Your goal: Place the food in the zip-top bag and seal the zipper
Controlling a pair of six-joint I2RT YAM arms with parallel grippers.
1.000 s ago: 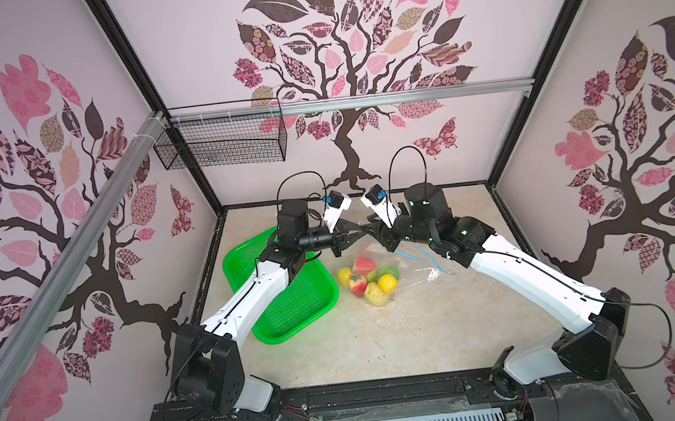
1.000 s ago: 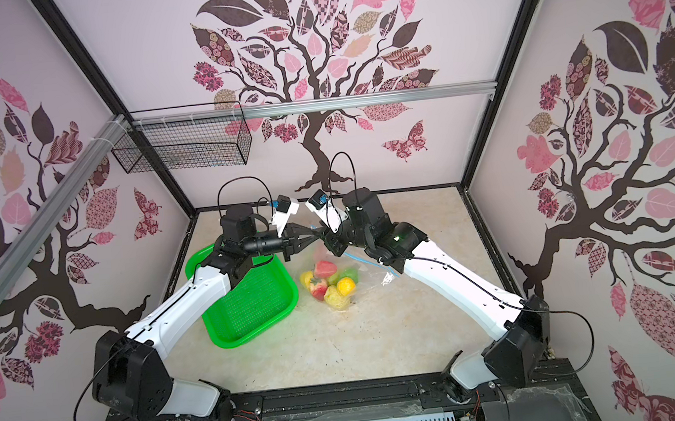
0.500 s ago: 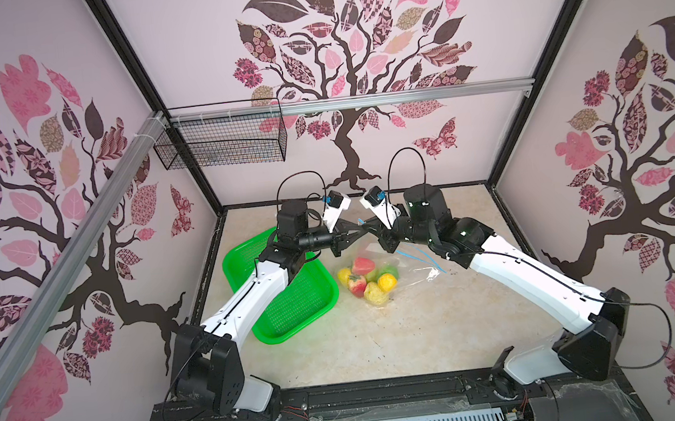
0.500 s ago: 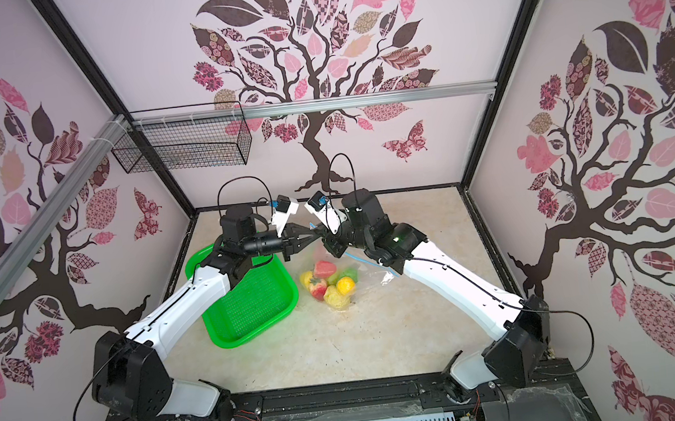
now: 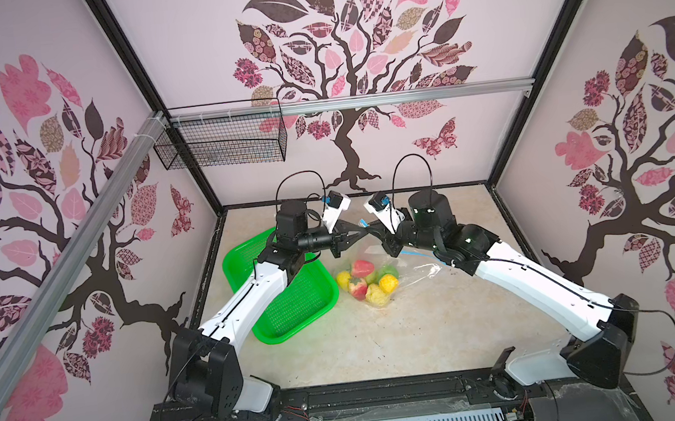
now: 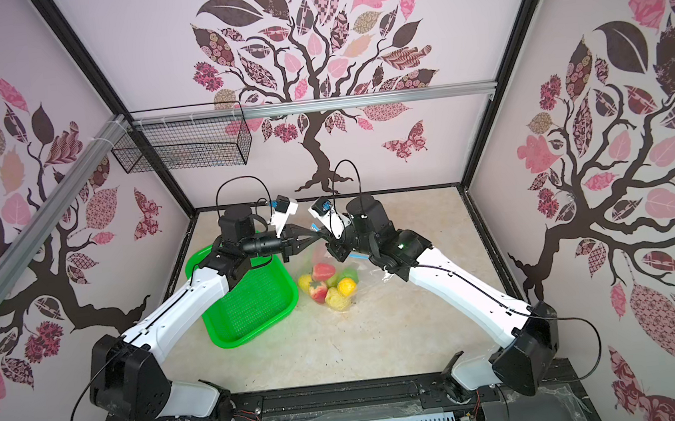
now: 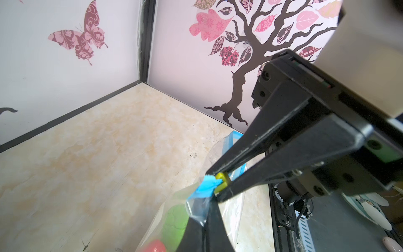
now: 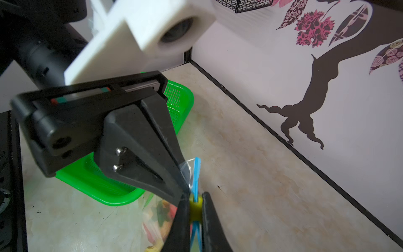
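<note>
At the left of the desk I see the green basket, partly under my left arm. The left fingers are closed, pinching the end of the bag at its mouth, right where the blue zipper ends. Tip to tip with them, the right fingers are clamped on the yellow-green slider, which sits on the zipper just beside the left fingertips. This corner of the bag is held up off the desk. The food sits inside the bag, bunched at its bottom on the desk just right of the basket: red, yellow and green pieces. Past the slider, the zipper's two sides stand apart in the left wrist view. In both top views the strip runs on to the right under my right arm.
</note>
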